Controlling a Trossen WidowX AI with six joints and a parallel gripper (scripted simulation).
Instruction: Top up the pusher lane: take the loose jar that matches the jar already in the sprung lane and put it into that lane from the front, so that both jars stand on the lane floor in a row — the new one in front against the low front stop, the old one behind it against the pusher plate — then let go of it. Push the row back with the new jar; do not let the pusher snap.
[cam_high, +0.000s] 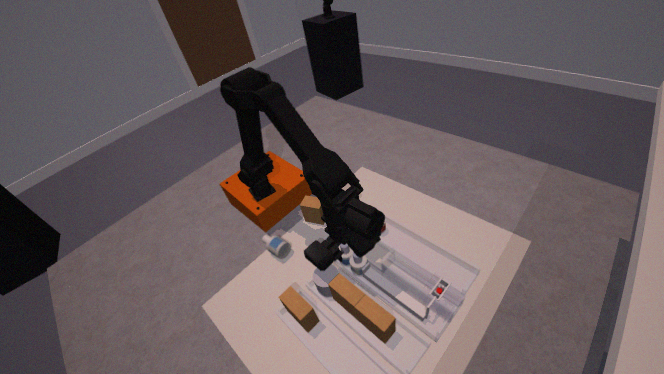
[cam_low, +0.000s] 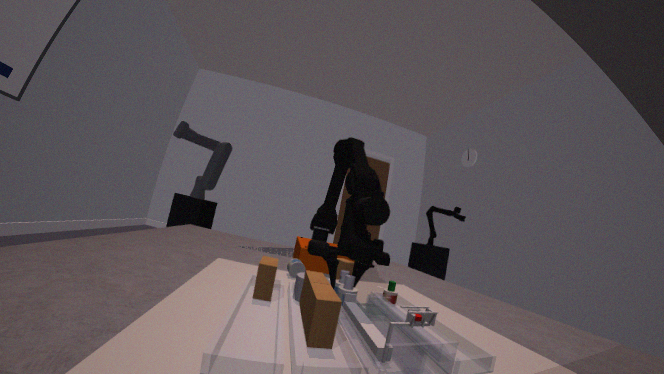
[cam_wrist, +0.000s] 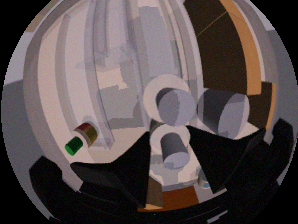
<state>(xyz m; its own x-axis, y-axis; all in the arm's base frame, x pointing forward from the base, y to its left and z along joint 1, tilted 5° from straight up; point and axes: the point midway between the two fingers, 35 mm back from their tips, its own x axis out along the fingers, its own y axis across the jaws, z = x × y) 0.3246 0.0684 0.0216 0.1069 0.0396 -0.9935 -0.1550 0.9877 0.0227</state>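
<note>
Gripper (cam_wrist: 174, 163) clamped on grey jar (cam_wrist: 174, 149), upright; matching jar (cam_wrist: 170, 106) just ahead, in line along lane (cam_high: 400, 280); pusher plate beyond.

The pale worktop (cam_high: 440, 210) carries a clear lane rack (cam_high: 465, 280) that stretches away ahead of the pincer (cam_high: 345, 257). On the bare worktop behind the pincer, toward the arm's base, lies a white jar with a blue label (cam_high: 276, 245), tipped on its side. Nearer the pincer, also behind it, a small tan box (cam_high: 312, 208) stands just beside the orange base block (cam_high: 265, 192), which sits at the worktop's edge. A small jar with a green cap (cam_low: 391, 292) stands upright at the near end of the rack's outer lane, inside its outer wall. Whether it touches the wall cannot be told.
</note>
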